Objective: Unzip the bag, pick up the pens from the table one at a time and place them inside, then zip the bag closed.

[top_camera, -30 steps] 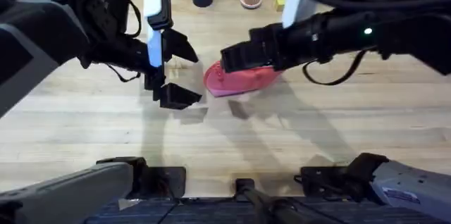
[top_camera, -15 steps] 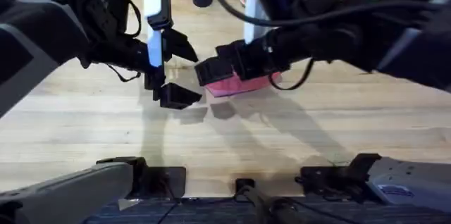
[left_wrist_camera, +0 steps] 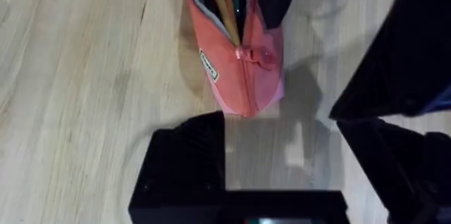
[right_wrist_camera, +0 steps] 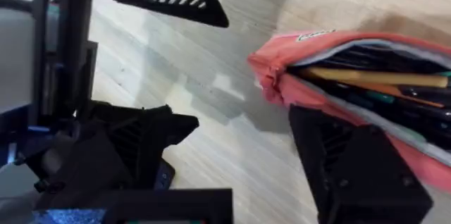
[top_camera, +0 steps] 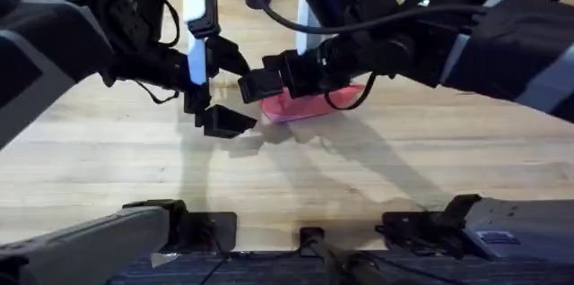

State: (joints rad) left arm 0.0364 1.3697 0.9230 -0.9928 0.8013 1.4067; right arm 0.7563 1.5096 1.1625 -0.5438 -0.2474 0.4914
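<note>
the bag [left_wrist_camera: 239, 55] is found on the table [top_camera: 359, 177] at centre, toward 12 o'clock, unzipped, with pens [right_wrist_camera: 380, 79] lodged inside. zipping is judged outstanding. the right gripper [top_camera: 269, 83] is spread at its 9 o'clock end; the left gripper [top_camera: 220, 88] is spread just beyond.
</note>
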